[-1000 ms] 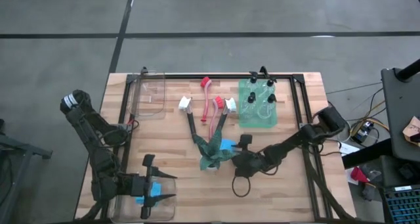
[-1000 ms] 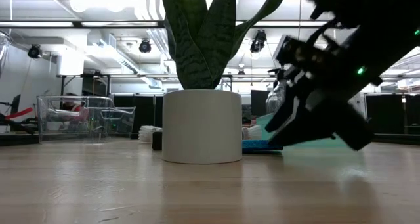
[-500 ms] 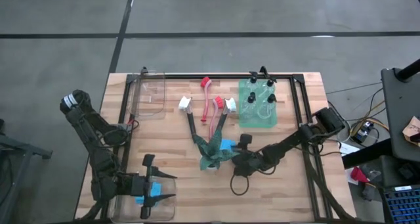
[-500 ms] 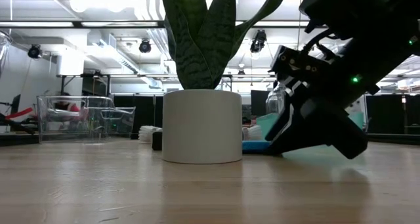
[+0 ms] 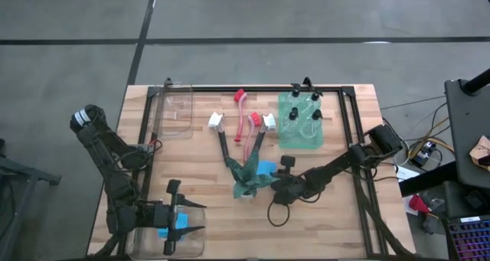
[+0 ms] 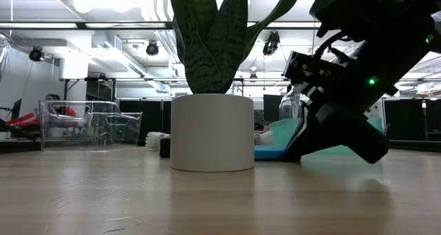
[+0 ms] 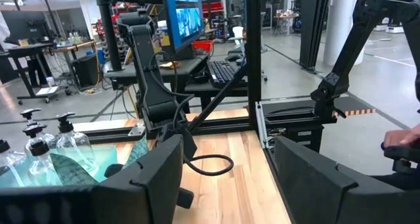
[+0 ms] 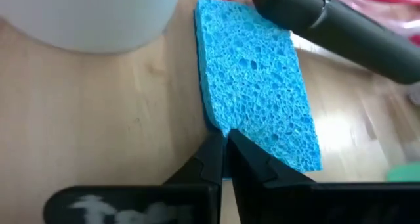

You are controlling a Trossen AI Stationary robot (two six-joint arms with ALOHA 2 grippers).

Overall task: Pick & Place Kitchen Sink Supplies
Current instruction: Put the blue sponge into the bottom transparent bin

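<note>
R gripper is pinched shut on the near edge of the blue sponge, which lies flat on the table just beside the plant pot, prob. for lifting. L gripper hangs partly open, empty, over a clear bin.
</note>
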